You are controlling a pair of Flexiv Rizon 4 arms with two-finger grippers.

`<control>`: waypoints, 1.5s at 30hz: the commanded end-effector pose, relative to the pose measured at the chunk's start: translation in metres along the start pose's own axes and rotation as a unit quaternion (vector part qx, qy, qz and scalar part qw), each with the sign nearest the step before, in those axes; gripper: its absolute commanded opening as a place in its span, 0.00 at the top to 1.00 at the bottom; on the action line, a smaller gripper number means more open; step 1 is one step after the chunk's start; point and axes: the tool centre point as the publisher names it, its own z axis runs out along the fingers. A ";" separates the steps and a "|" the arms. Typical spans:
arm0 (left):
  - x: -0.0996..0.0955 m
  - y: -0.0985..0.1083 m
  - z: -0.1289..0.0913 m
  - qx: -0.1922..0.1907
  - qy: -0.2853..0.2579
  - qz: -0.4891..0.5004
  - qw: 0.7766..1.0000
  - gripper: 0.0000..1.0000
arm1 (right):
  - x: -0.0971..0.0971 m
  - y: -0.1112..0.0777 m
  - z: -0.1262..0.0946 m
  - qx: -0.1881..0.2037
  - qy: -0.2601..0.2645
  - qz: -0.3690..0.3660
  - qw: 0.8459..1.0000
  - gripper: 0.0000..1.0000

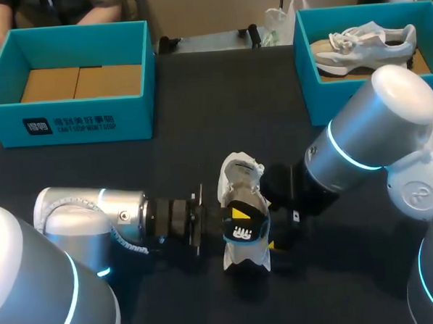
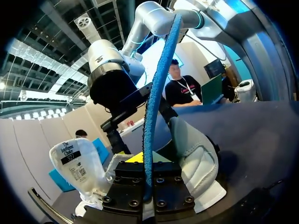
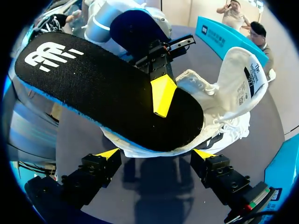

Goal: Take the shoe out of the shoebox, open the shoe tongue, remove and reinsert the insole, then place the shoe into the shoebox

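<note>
A white shoe (image 1: 240, 177) lies on the dark table, its labelled tongue (image 3: 244, 77) pulled open and back. My left gripper (image 1: 234, 223) comes in from the left and is shut on the black insole (image 3: 107, 88), which is blue underneath. In the left wrist view the insole (image 2: 148, 135) stands edge-on, clamped in my left gripper (image 2: 147, 189), with the shoe (image 2: 198, 161) just behind. My right gripper (image 3: 156, 156) is open. Its yellow fingertips (image 3: 108, 153) stand wide apart just short of the shoe (image 3: 224, 119), under the insole.
A teal shoebox (image 1: 76, 120) at the back left holds only cardboard. A second teal box (image 1: 304, 70) at the back right holds another pale shoe (image 1: 363, 44). Both arms crowd the table's near middle.
</note>
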 end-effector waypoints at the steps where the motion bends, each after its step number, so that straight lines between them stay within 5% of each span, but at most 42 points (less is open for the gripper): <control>1: 0.001 0.005 0.003 -0.009 -0.004 0.000 1.000 1.00 | 0.001 0.000 0.001 0.000 -0.001 0.000 1.000 0.00; 11: 0.005 -0.002 -0.002 0.001 -0.008 -0.003 1.000 1.00 | 0.001 0.000 0.001 0.000 -0.001 0.000 1.000 0.00; 15: 0.004 -0.006 -0.003 0.008 -0.012 0.001 1.000 0.79 | 0.001 0.000 0.001 0.000 -0.001 0.000 1.000 0.00; 32: -0.001 -0.028 0.004 0.018 -0.007 0.023 1.000 0.73 | 0.001 0.000 0.001 0.000 -0.001 0.000 1.000 0.00; 45: -0.005 -0.041 0.009 -0.014 0.014 0.036 0.999 0.72 | 0.001 0.000 0.001 0.000 -0.001 0.000 1.000 0.00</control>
